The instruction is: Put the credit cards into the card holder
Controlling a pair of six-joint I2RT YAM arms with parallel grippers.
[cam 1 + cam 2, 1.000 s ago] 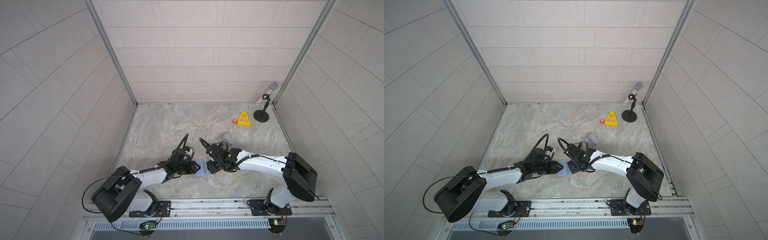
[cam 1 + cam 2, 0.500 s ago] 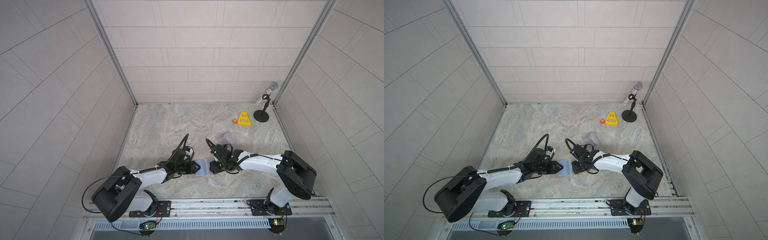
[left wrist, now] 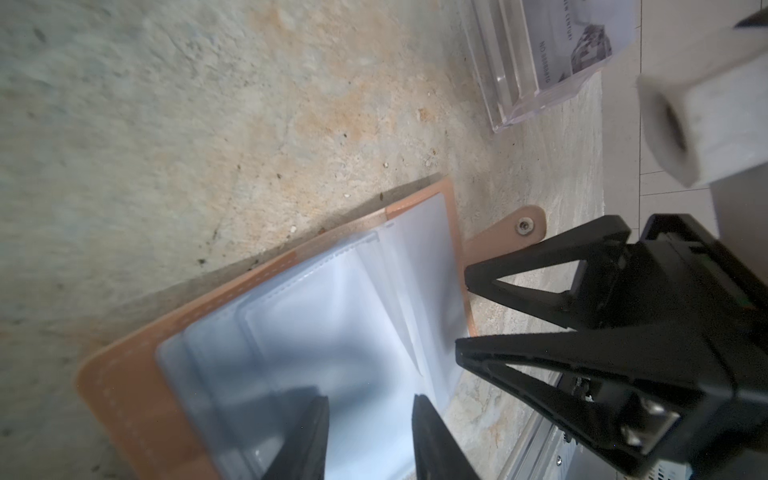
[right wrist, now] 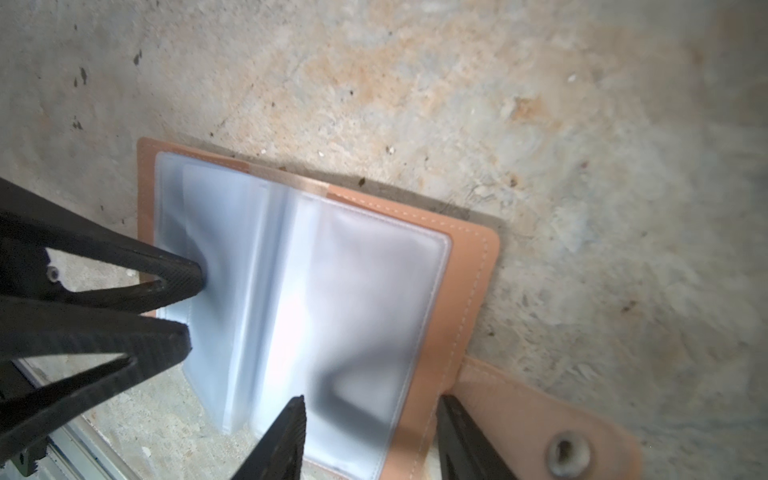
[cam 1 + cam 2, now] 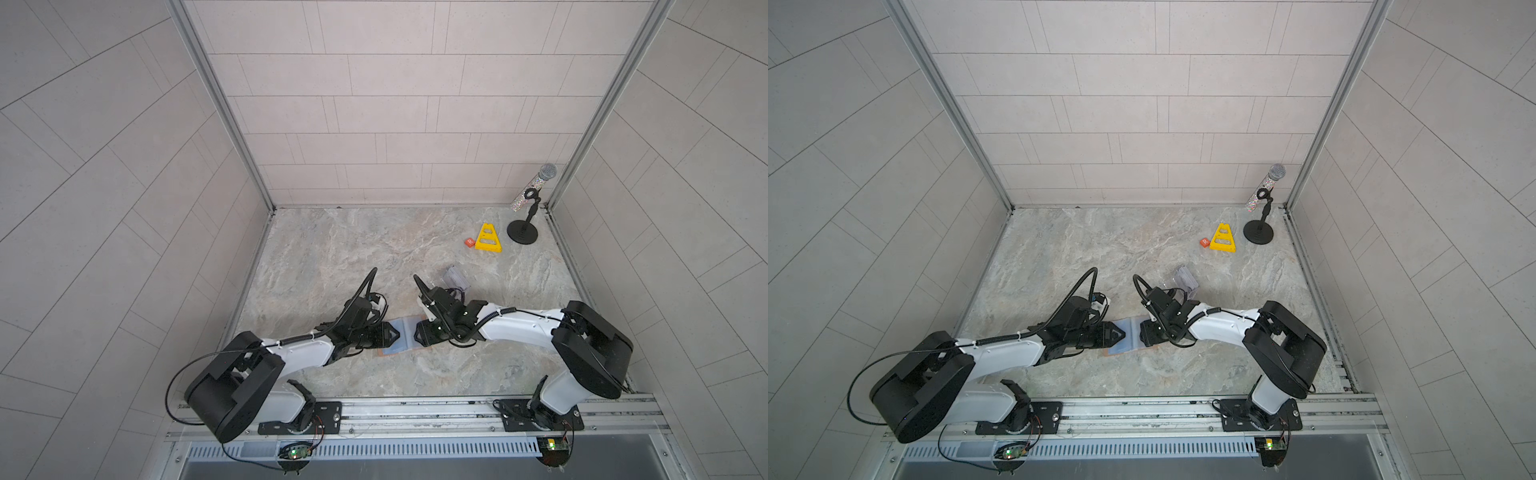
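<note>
The tan-pink leather card holder (image 5: 402,340) with clear bluish sleeves is lying open on the grey marble table (image 5: 353,257), right between the two grippers. The left gripper (image 4: 195,305) is holding its fingers apart, with the tips touching the sleeves. The right gripper (image 3: 462,318) is spreading its fingers too, just beside the snap tab (image 3: 525,226), which only the wrist views are showing.

A clear plastic card stand (image 5: 455,279) is sitting just behind the right gripper, and the arm is hiding part of it. The left wrist view is showing the white credit card with dark print (image 3: 582,45) inside.

Well beyond the right gripper, a yellow plastic triangle (image 5: 488,239), a little orange block (image 5: 469,243) and a sparkly microphone (image 5: 536,187) are resting.
</note>
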